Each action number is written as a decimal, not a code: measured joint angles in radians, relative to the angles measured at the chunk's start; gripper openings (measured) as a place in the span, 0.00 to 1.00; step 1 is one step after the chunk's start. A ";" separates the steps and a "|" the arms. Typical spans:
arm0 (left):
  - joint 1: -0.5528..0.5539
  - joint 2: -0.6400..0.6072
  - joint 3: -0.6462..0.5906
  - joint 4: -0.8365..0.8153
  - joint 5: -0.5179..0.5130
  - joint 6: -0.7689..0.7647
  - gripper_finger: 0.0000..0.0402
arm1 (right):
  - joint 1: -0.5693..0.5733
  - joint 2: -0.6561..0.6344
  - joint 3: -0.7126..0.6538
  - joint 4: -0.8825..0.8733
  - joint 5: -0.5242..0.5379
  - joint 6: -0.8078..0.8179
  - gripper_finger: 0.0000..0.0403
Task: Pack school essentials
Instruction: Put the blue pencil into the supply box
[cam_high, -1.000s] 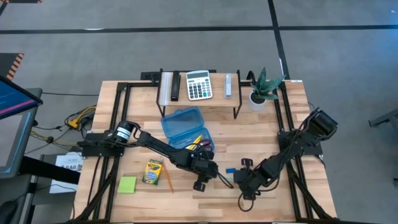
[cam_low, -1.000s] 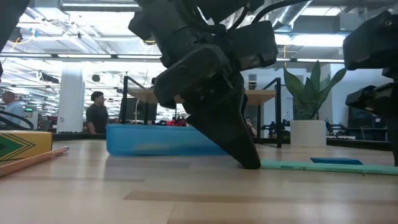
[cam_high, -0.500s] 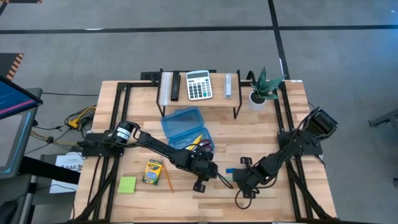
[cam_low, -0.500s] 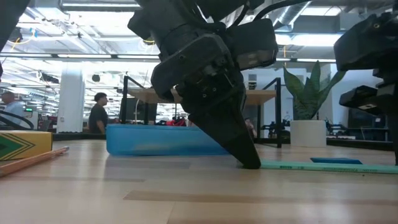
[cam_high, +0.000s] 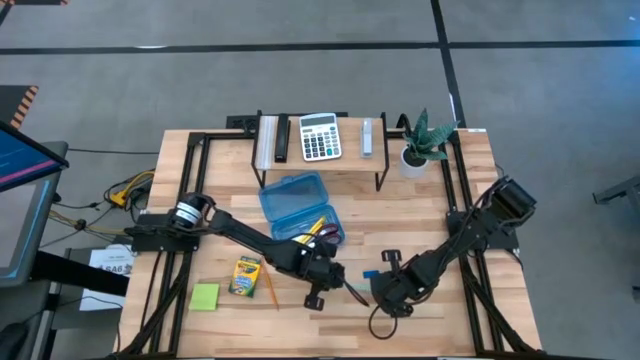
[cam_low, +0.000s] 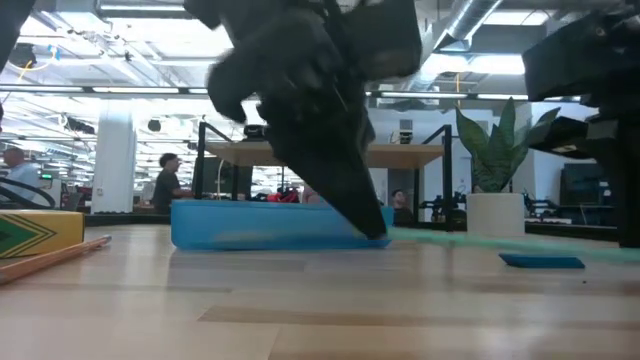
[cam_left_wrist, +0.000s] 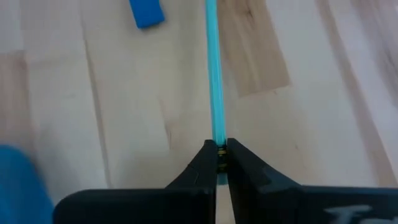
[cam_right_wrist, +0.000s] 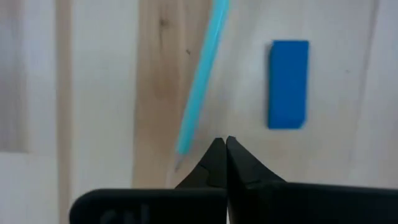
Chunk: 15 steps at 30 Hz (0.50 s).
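Observation:
My left gripper (cam_high: 322, 292) is shut on a teal pen (cam_left_wrist: 213, 74) at the table's near middle. In the low view the pen (cam_low: 470, 238) reaches out to the right from the fingertips (cam_low: 376, 232). A small blue eraser (cam_high: 369, 274) lies flat on the wood beside it. My right gripper (cam_right_wrist: 221, 144) hovers shut over bare wood by the pen's other end and the eraser (cam_right_wrist: 288, 84), with nothing between its fingers. A crayon box (cam_high: 246, 276), an orange pencil (cam_high: 268, 288) and a lime sticky-note pad (cam_high: 205, 296) lie at the near left. My left gripper pinches one end of the teal pen (cam_left_wrist: 218, 142) between its two fingertips. The fingers slant down from above, and the pen runs on ahead of them. That end is raised off the wood; whether the far end rests on the table, I cannot tell.
An open translucent blue case (cam_high: 300, 207) holding pencils and red-handled scissors (cam_high: 320, 228) lies behind the left gripper. A calculator (cam_high: 320, 137) sits on a black-framed wooden shelf at the far edge, with a potted plant (cam_high: 420, 145) to its right. People stand in the room beyond the table.
My left gripper has risen and moved a little toward the table's left, lifting the pen's held end off the wood where it lay flat. My right gripper has also risen slightly. The eraser has stayed where it was.

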 joint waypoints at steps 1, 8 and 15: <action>-0.003 -0.007 0.001 -0.011 -0.013 -0.001 0.00 | -0.006 0.000 0.006 -0.006 0.000 -0.006 0.00; -0.024 -0.072 0.002 -0.096 -0.094 -0.020 0.00 | -0.051 -0.002 0.064 -0.041 0.044 -0.091 0.00; -0.025 -0.126 0.004 -0.220 -0.154 -0.049 0.00 | -0.108 -0.004 0.185 -0.176 0.177 -0.201 0.00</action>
